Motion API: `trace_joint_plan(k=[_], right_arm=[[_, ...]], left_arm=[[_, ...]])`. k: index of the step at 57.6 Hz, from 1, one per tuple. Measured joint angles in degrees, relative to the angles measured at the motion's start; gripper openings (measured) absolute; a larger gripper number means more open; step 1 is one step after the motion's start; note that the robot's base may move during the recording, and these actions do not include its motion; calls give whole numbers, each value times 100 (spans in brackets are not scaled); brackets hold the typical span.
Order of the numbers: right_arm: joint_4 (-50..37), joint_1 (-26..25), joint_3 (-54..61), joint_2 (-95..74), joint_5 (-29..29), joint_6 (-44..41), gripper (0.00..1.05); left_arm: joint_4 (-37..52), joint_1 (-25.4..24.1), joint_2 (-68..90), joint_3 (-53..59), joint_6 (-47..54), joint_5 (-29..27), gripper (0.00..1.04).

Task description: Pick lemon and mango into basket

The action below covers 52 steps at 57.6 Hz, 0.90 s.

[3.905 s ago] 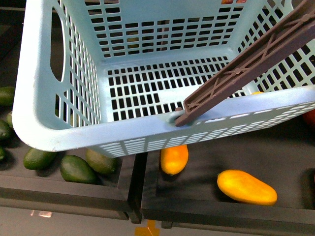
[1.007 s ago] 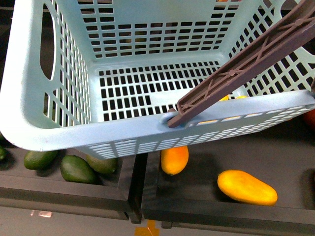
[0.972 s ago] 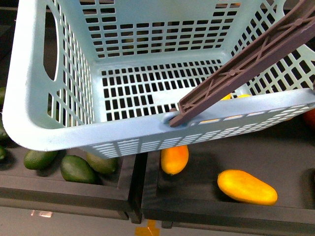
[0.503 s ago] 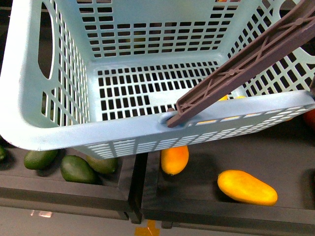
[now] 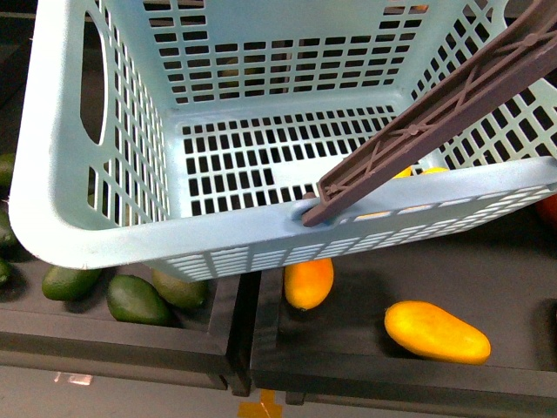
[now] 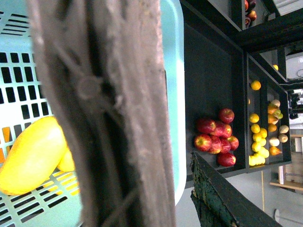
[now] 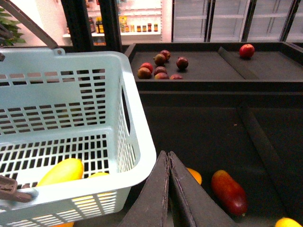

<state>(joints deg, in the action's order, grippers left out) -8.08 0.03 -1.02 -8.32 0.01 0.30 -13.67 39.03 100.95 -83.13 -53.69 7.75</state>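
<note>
The big blue basket (image 5: 104, 235) is hanging over the dark fruit trays, and a yellow mango (image 7: 61, 172) and a small lemon (image 7: 100, 176) are lying inside near its corner. The basket looks light but wobbly, so its brown handle (image 5: 435, 117) seems best to hold. The right gripper (image 7: 168, 189) is pressed shut on nothing; the left one is holding the handle.

Basket (image 5: 218, 231): light turquoise plastic, walls and floor patterned with rows of rectangular slots; handle (image 5: 435, 113) brown, ribbed in a truss pattern. Inside the basket: mango (image 7: 61, 172) plain yellow, lemon (image 7: 98, 176) brighter yellow beside it. Below the basket: two yellow-orange fruits (image 5: 437, 331) on a black tray (image 5: 348, 366); dark green oval fruits (image 5: 135, 299) to their left. Beyond the basket: red apples (image 6: 215, 137) with yellow flecks, dark reddish fruit (image 7: 161, 64) on black shelving.
</note>
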Motion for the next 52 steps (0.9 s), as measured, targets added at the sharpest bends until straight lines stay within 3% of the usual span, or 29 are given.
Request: trace_joint_plan(k=[5,16,24,33,42,46,52], right_arm=[[719,-2,0,612,7,0,2],[796,-2,0,785,7,-2,2],[798,0,0,793,7,-11,32],[798,-2,0,796,7,-11,57],[798,0,0,796,7,-11,89],[798,0,0,796,13,-9,97],[800,0,0,800,26,-11,96]], left_arm=[[0,0,0,0,2,0,28],[0,-2,0,0,22,-13,28],[0,-2,7,0,7,-2,28],[0,-2,9,0,4,0,28],[0,-2,9,0,4,-7,28],[0,-2,9,0,4,-7,28],[0,61,11,0,20,11,28]])
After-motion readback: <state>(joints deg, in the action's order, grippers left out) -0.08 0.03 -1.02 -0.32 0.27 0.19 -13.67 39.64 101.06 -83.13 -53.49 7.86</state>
